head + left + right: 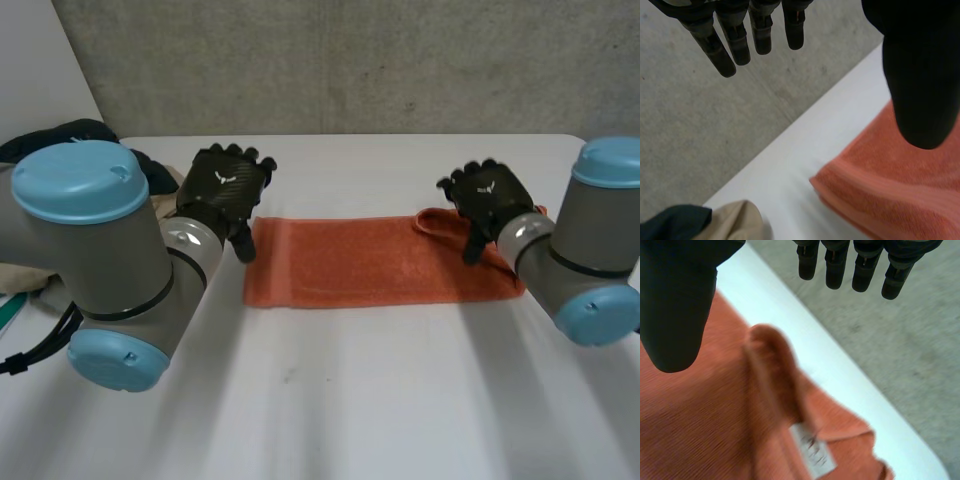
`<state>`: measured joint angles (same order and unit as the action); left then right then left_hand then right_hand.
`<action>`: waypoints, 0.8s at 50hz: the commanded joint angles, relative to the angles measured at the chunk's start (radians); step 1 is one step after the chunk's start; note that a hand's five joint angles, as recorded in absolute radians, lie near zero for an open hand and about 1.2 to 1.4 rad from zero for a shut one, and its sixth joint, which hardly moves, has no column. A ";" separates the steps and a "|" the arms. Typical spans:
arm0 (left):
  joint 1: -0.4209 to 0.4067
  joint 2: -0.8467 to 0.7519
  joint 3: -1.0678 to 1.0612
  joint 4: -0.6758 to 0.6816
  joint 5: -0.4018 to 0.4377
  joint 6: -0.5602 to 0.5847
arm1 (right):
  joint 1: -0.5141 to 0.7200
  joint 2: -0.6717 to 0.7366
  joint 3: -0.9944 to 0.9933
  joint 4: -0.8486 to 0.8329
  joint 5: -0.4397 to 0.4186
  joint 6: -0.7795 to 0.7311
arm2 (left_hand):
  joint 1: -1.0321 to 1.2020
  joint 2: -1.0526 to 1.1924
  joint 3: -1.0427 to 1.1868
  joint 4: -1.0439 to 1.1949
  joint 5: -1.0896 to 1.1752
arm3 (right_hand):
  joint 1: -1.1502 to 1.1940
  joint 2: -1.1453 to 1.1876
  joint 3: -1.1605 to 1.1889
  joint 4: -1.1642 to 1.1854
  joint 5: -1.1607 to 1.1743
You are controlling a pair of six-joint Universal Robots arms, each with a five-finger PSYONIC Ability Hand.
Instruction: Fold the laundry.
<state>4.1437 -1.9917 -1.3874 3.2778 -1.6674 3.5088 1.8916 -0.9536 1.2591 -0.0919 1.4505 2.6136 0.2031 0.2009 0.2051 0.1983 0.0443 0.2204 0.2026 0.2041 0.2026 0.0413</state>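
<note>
An orange towel (370, 262) lies folded into a long strip across the middle of the white table (340, 400). My left hand (225, 185) hovers over the towel's left end, near its far corner. In the left wrist view its fingers (735, 42) are straight and the thumb is spread, with the towel's corner (900, 190) below and nothing held. My right hand (487, 195) hovers over the right end, where the far corner is bunched into a raised fold (774, 365). Its fingers (855, 267) are straight too, and a white label (812, 451) shows on the towel.
A pile of other laundry sits at the table's left edge behind my left arm: dark cloth (85, 132) and beige cloth (20, 278), also under the left hand as beige cloth (735, 222). The table's far edge runs close behind the towel, with grey concrete beyond.
</note>
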 commanded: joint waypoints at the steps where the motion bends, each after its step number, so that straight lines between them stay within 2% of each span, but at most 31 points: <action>1: -0.003 0.019 -0.005 0.016 0.009 -0.019 | 0.024 0.194 -0.289 0.049 0.033 0.046 | -0.029 -0.026 -0.031 -0.024 -0.044 | -0.046 -0.028 -0.030 -0.028 -0.041; 8: -0.003 0.013 -0.004 0.020 0.009 -0.019 | 0.014 0.421 -0.600 0.191 0.042 0.046 | -0.029 -0.026 -0.031 -0.024 -0.044 | 0.068 0.086 0.085 0.086 0.073; 15: 0.007 0.005 0.002 0.020 0.011 -0.019 | 0.011 0.539 -0.763 0.241 0.041 0.049 | -0.029 -0.026 -0.031 -0.024 -0.044 | 0.253 0.271 0.270 0.271 0.258; 19: 0.015 0.002 0.004 0.020 0.014 -0.019 | 0.011 0.570 -0.797 0.238 0.031 0.059 | -0.029 -0.026 -0.031 -0.024 -0.044 | 0.488 0.506 0.504 0.506 0.492; 22: 0.018 0.002 0.004 0.020 0.018 -0.019 | 0.015 0.572 -0.805 0.238 0.027 0.059 | -0.029 -0.026 -0.031 -0.024 -0.044 | 1.091 1.109 1.108 1.109 1.096; 23: 0.020 0.002 0.004 0.020 0.020 -0.019 | 0.017 0.563 -0.803 0.236 0.024 0.062 | -0.029 -0.026 -0.031 -0.024 -0.044 | 1.175 1.193 1.191 1.193 1.180; 27: 0.023 0.005 0.004 0.020 0.020 -0.019 | 0.033 0.498 -0.776 0.202 0.004 0.069 | -0.029 -0.026 -0.031 -0.024 -0.044 | 1.176 1.194 1.192 1.194 1.180; 30: 0.029 0.008 0.004 0.020 0.018 -0.019 | 0.061 0.455 -0.757 0.153 -0.071 0.071 | -0.029 -0.026 -0.031 -0.024 -0.044 | 1.176 1.194 1.192 1.194 1.180; 31: 0.033 0.011 0.004 0.020 0.017 -0.019 | 0.076 0.437 -0.748 0.141 -0.128 0.069 | -0.029 -0.026 -0.031 -0.024 -0.044 | 1.176 1.194 1.192 1.194 1.180; 34: 0.047 0.022 0.004 0.020 0.015 -0.021 | 0.112 0.402 -0.721 0.156 -0.218 0.065 | -0.029 -0.026 -0.031 -0.024 -0.044 | 1.176 1.194 1.192 1.194 1.180; 35: 0.059 0.033 0.004 0.020 0.015 -0.022 | 0.135 0.373 -0.698 0.165 -0.273 0.062 | -0.029 -0.026 -0.031 -0.024 -0.044 | 1.176 1.194 1.192 1.194 1.180; 40: 0.115 0.085 0.004 0.017 0.014 -0.042 | 0.193 0.288 -0.612 0.161 -0.415 0.075 | -0.029 -0.026 -0.031 -0.024 -0.044 | 1.176 1.194 1.192 1.194 1.180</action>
<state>4.1968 -1.9635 -1.3836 3.2979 -1.6513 3.4865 2.0068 -0.5620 0.5482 0.0663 1.2303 2.6799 0.2031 0.2009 0.2051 0.1983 0.0443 1.1174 1.1746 1.1850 1.1902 0.9832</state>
